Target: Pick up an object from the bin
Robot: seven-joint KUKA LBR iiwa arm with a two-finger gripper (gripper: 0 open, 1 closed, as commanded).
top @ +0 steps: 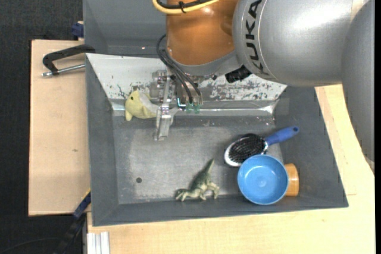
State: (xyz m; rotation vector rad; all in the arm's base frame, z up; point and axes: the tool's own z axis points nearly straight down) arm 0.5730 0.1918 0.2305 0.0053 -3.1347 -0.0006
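The jaws hang at the back left of the bin [99,146], just right of a small yellow toy [138,106]. The toy lies sideways along the back wall. I cannot tell if the jaws are wide or narrow.

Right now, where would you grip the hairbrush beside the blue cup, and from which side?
Probably the blue handle, from straight above, with the gripper closing across its narrow width. The handle sticks out free toward the bin's right wall, while the round black head sits tight beside the blue cup.
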